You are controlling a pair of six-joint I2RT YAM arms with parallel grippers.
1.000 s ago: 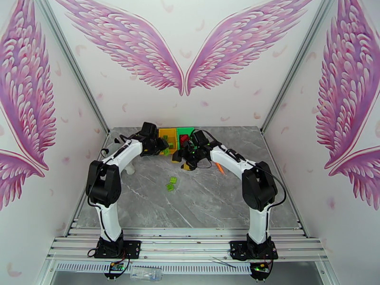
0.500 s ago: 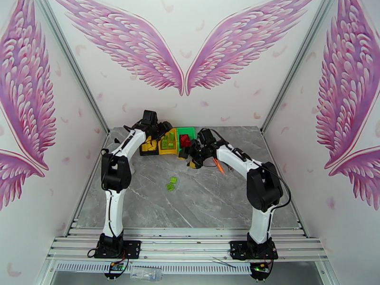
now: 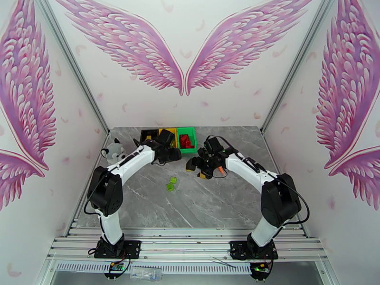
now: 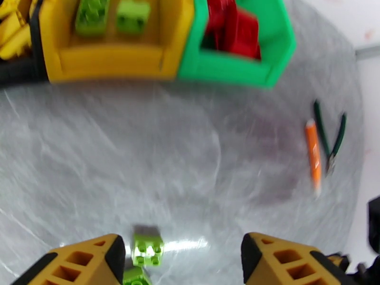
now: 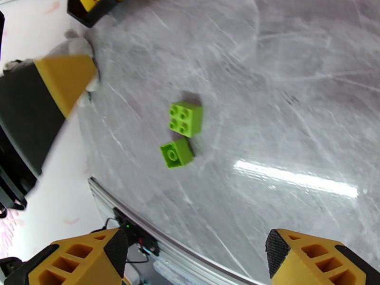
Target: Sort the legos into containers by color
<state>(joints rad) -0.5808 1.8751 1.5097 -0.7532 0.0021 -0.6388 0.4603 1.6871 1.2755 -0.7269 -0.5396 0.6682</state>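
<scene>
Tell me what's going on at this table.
Two robot arms are sorting lego bricks into three joined bins. The yellow bin holds light green bricks, the green bin holds red bricks, and the black bin holds yellow bricks. Two loose green bricks lie on the table. The left arm and right arm hover near them, jaws open and empty.

I have open worktop across the near half and along the right edge, room for either arm. In the middle two green legos lie just beside each other, bare marble all round. At the far edge the row of bins blocks passage; a plush husky sits by the left edge; an orange stick lies right of the bins. Both arms arch over the far middle, the left gripper near the right gripper.
</scene>
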